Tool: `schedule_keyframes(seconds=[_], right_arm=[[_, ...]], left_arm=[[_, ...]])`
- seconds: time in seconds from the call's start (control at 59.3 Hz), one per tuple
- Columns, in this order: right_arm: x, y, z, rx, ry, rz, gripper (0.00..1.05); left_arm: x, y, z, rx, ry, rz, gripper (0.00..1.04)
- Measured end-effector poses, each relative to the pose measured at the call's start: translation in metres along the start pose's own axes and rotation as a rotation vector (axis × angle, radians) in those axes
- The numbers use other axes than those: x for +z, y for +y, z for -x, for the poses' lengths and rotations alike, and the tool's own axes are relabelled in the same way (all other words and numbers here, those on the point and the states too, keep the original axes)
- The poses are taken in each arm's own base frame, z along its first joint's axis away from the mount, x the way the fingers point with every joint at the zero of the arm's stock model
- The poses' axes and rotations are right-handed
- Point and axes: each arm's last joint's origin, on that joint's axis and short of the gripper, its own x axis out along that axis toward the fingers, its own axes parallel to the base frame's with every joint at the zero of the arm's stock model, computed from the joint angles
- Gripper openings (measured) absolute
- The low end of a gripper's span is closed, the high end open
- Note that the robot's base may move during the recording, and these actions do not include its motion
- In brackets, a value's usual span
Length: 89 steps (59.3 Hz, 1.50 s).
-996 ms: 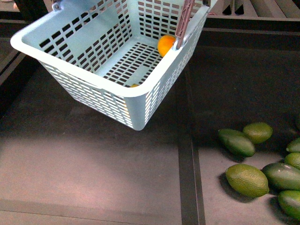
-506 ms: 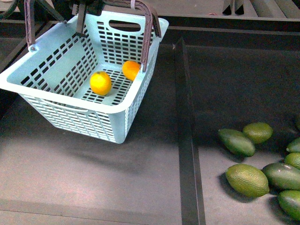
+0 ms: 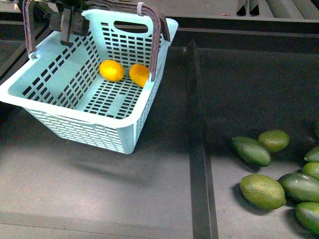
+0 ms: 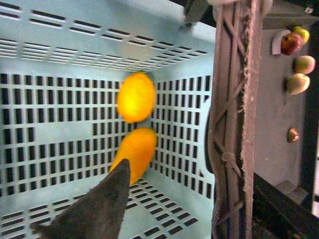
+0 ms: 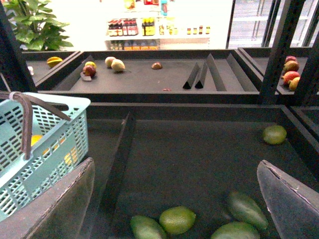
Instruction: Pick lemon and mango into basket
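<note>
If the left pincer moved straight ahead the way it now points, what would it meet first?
Probably the mango: in the left wrist view a pincer finger points at it, with the lemon just beyond, both on the basket floor. Depth is unclear, so this is a judgement.

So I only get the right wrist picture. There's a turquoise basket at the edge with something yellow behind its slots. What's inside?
Observer: Two fruits. The front view shows a round yellow lemon and a longer orange mango side by side on the floor of the basket, near its far wall.
Operator: Is the basket just sitting on the shelf?
Observer: It doesn't look like it. In the front view it is tilted, with its shadow lying apart beneath it.
Operator: So what's holding it up?
Observer: The left gripper is up at the brown handle. I can't tell whether it is closed on it.
</note>
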Motion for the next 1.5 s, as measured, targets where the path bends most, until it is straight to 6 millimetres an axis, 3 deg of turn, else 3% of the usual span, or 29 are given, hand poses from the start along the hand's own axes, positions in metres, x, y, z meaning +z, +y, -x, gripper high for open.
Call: schedule_keyframes(seconds=[0.186, 0.337, 0.388, 0.422, 0.523, 0.607, 0.759, 0.844, 1.131, 1.282, 1.502], right_arm=[[0.000, 0.000, 0.000, 0.000, 0.000, 0.000, 0.96], [0.000, 0.000, 0.000, 0.000, 0.000, 0.000, 0.96], [0.000, 0.000, 0.000, 0.001, 0.000, 0.000, 0.96], [0.000, 0.000, 0.000, -0.001, 0.000, 0.000, 0.96], [0.000, 0.000, 0.000, -0.002, 0.000, 0.000, 0.96], [0.000, 0.000, 0.000, -0.002, 0.000, 0.000, 0.96], [0.000, 0.000, 0.000, -0.002, 0.000, 0.000, 0.96], [0.000, 0.000, 0.000, -0.002, 0.000, 0.000, 0.96], [0.000, 0.000, 0.000, -0.002, 0.000, 0.000, 0.96], [0.000, 0.000, 0.000, -0.002, 0.000, 0.000, 0.96], [0.000, 0.000, 0.000, -0.002, 0.000, 0.000, 0.96]], left_arm=[[0.029, 0.019, 0.046, 0.089, -0.062, -0.026, 0.98], [0.048, 0.018, 0.086, 0.027, -0.071, -0.021, 0.97], [0.052, 0.019, 0.090, -0.147, 0.020, -0.109, 0.90], [0.056, 0.031, 0.092, -0.331, 0.043, -0.329, 0.81], [0.068, 0.077, 0.101, -0.679, -0.219, -0.840, 0.58], [0.089, 0.108, 0.128, -0.737, -0.460, -1.111, 0.33], [0.096, 0.148, 0.141, -0.712, -0.478, -1.231, 0.03], [0.103, 0.172, 0.153, -0.703, -0.486, -1.248, 0.04], [0.119, 0.211, 0.173, -0.704, -0.495, -1.251, 0.03], [0.117, 0.237, 0.179, -0.699, -0.489, -1.254, 0.03], [0.118, 0.251, 0.194, -0.702, -0.494, -1.255, 0.03]])
